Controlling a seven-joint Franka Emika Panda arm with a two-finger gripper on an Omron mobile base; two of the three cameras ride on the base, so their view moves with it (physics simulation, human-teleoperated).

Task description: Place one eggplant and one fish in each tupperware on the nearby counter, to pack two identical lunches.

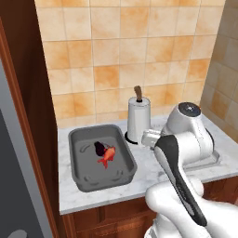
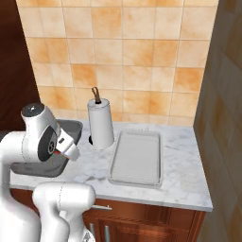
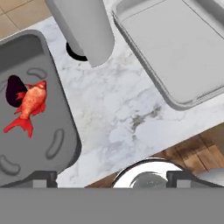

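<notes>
Left base view: the dark grey tupperware (image 1: 102,158) is sitting on the marble counter (image 1: 144,174), left of the paper-towel roll (image 1: 138,120). Inside it, one eggplant (image 1: 99,148) and the red-orange fish (image 1: 107,156) are lying together, touching, near the middle of the floor. So this box is looking packed already. The arm is bending over the counter w/ its wrist just right of the box.

Right base view: the pale tupperware (image 2: 137,158) is lying right of the roll, and nothing is lying in it. The wrist is hanging over the near edge of the dark box, well apart from the pale one. The second eggplant and the grey fish are not to be found on this piece of counter.

Hand view: the camera is looking down on the bare marble between both boxes. The gripper (image 3: 111,178) is spread wide and is carrying nothing; its finger tips (image 3: 43,178) are just peeking up at the bottom.

Judgement: the first lunch is done, the step in hand is going for the 2nd pair. To do it well, the hand should be lifting clear of the dark box rim and the roll before swinging, bc both are close. When it is bringing the next item, it should be aiming at the middle of the pale box, low, as that box is shallow and a glossy eggplant may be rolling out.
</notes>
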